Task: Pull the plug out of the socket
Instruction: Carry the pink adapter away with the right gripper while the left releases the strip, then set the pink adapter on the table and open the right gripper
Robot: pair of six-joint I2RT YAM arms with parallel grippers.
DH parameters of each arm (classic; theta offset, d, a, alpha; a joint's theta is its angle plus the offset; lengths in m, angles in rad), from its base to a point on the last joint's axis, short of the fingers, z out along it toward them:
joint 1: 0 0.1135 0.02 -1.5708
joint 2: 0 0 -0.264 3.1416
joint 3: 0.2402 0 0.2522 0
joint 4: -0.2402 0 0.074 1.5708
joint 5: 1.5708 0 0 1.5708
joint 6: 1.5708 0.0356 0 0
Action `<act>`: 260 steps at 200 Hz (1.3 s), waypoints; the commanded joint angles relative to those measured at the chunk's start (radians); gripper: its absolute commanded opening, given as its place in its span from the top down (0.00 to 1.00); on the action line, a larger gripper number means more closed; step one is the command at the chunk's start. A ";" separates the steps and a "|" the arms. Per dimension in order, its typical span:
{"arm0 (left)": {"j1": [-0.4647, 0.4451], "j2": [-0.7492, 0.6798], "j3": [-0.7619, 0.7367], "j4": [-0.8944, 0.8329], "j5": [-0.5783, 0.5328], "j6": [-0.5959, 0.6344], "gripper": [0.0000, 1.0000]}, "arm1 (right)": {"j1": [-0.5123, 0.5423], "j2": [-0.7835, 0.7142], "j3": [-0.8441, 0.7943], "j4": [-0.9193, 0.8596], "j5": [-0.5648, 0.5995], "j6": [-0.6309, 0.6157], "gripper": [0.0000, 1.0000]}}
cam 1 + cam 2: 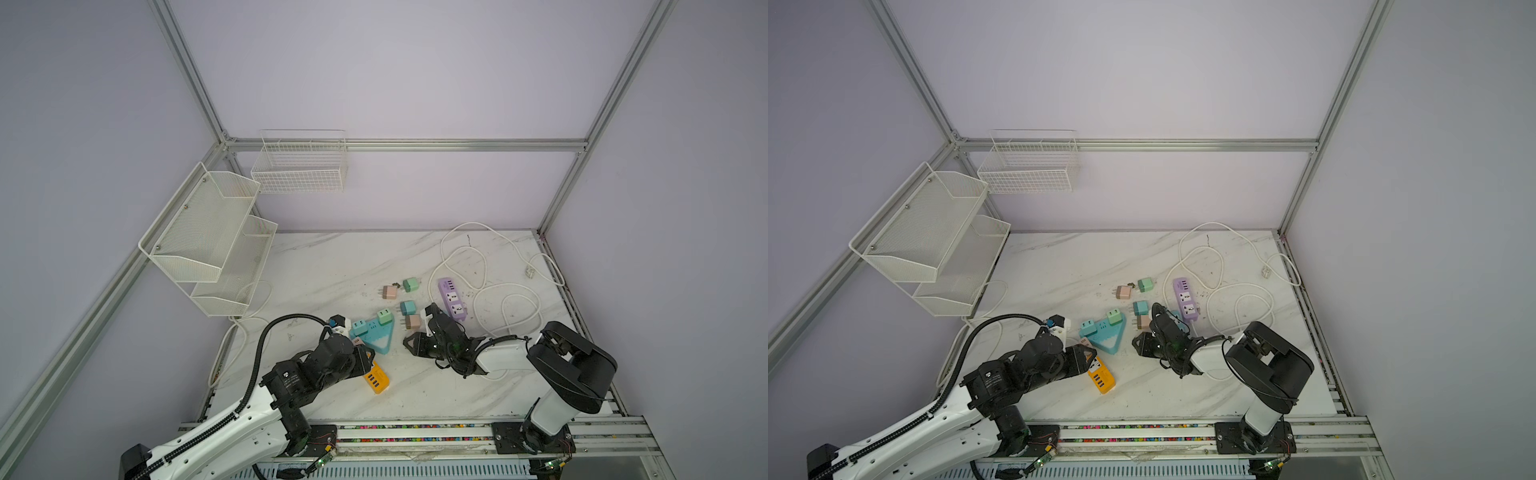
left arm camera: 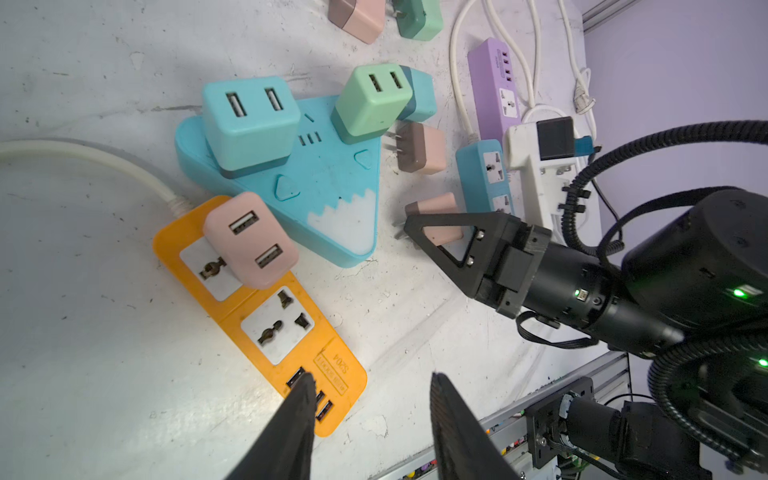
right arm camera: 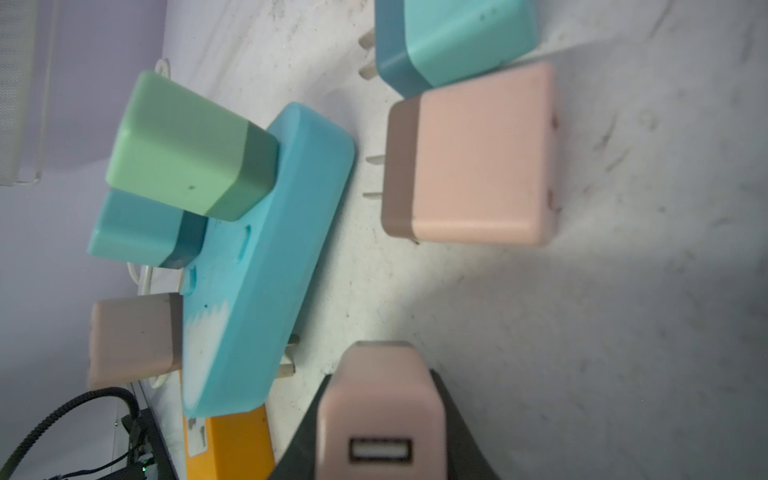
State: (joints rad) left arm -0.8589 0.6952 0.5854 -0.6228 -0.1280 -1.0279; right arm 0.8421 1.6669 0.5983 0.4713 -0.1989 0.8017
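Left hand (image 2: 374, 399) hovers over the orange socket strip (image 2: 266, 316) near the table's front edge, fingers moderately apart and empty. The seated pink plug (image 2: 249, 239) looks light, rigid and smooth, best pinched across its flat sides. Right hand (image 2: 434, 228), low and level, clamps a loose pink plug (image 3: 376, 399).

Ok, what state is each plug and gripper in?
Pink plug on orange strip: plugged in.
Blue plug on triangular socket: plugged in.
Green plug beside it: plugged in.
Held pink plug: unplugged, gripped.
Left gripper: jaws open, empty.
Right gripper: jaws shut on held pink plug.
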 commanded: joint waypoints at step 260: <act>0.003 -0.186 0.035 -0.228 -0.170 0.046 0.47 | 0.116 -0.190 0.181 -0.494 0.287 -0.142 0.33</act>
State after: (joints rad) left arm -0.8585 0.5426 0.5854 -0.7868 -0.2352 -0.9760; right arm 0.9012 1.5036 0.7010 0.1085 -0.0078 0.7063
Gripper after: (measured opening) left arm 0.527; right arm 0.673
